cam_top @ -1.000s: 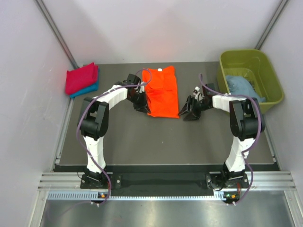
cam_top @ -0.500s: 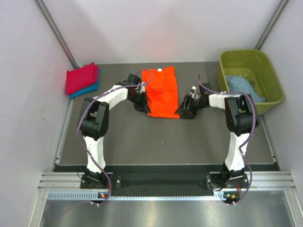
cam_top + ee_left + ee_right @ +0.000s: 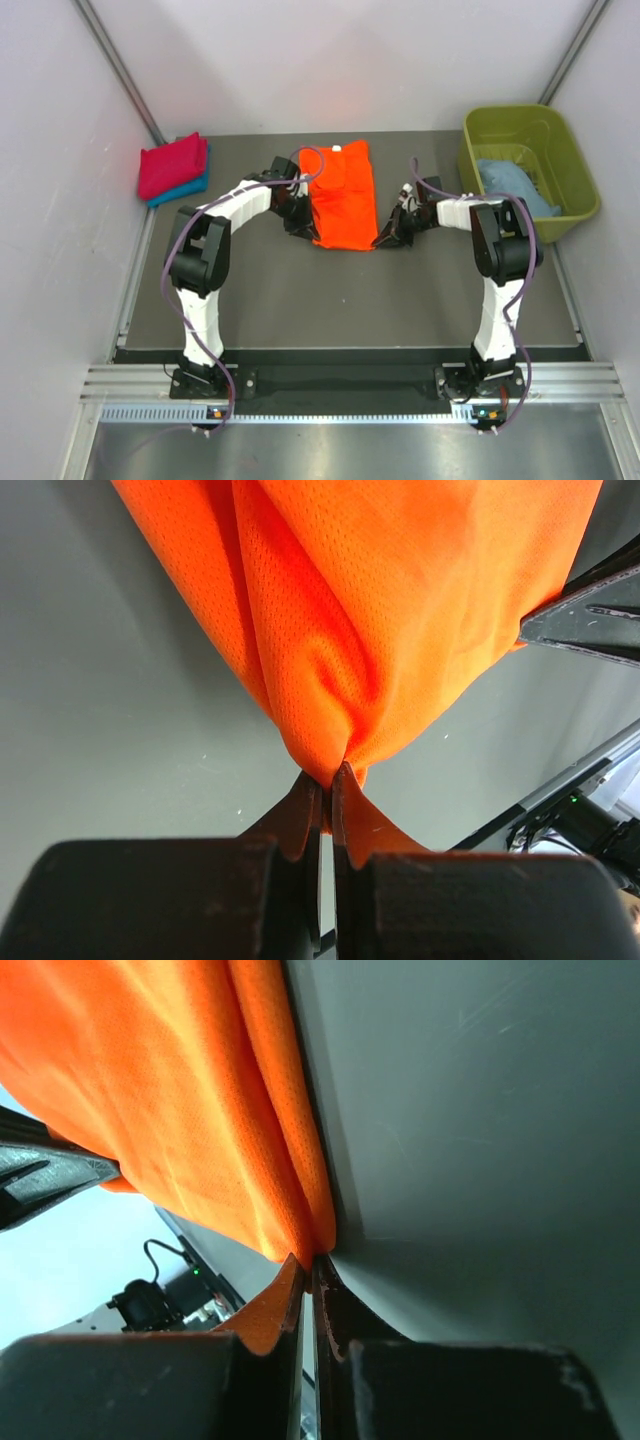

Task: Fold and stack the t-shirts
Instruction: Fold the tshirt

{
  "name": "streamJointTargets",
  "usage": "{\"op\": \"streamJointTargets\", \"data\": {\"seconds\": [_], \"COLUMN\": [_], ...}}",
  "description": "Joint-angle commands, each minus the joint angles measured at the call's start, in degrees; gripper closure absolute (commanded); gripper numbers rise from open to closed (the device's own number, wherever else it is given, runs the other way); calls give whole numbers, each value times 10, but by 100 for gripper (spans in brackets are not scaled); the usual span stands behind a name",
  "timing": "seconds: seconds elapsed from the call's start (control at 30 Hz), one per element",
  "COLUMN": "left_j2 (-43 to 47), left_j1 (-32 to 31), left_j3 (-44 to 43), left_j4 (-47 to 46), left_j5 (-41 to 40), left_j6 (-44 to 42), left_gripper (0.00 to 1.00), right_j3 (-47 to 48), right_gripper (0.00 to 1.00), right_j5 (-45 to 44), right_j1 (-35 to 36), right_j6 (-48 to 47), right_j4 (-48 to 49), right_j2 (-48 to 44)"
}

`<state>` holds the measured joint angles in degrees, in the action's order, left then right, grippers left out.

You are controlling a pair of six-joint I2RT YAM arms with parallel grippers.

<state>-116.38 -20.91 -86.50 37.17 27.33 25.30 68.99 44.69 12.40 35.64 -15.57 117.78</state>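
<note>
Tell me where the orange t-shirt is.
In the top view the orange t-shirt lies at the far middle of the table, its near corners pinched by the left gripper and right gripper, the green tub to its right.

You see: orange t-shirt point(image 3: 343, 195) bright, fine mesh weave; crimson-pink t-shirt point(image 3: 170, 166); teal t-shirt point(image 3: 183, 189); light blue t-shirt point(image 3: 505, 180); tub point(image 3: 520, 125) olive-green; table point(image 3: 350, 295) dark grey.

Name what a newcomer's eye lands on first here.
The bright orange t-shirt lying at the middle of the table grabs the eye, with the left gripper and right gripper each pinched shut on a near corner. Next come the olive-green tub at far right and the crimson-pink t-shirt folded at far left.
</note>
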Motion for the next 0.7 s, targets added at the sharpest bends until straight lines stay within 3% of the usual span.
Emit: {"op": "streamJointTargets", "data": {"seconds": [0.0, 0.43, 0.67], "left_j2": [62, 196, 258], "left_j1": [-3, -3, -2], "left_j3": [5, 71, 113], "left_j4": [2, 16, 20], "left_j5": [-8, 16, 12], "left_j6": [-17, -22, -19], "left_gripper": [100, 100, 100], "right_j3": [-3, -32, -2], "right_gripper": [100, 100, 100], "right_j5": [-10, -1, -8], "right_j1": [-1, -6, -3], "right_j6": [-17, -55, -75], "right_j4": [-3, -62, -87], "right_j2": [-63, -242, -273]}}
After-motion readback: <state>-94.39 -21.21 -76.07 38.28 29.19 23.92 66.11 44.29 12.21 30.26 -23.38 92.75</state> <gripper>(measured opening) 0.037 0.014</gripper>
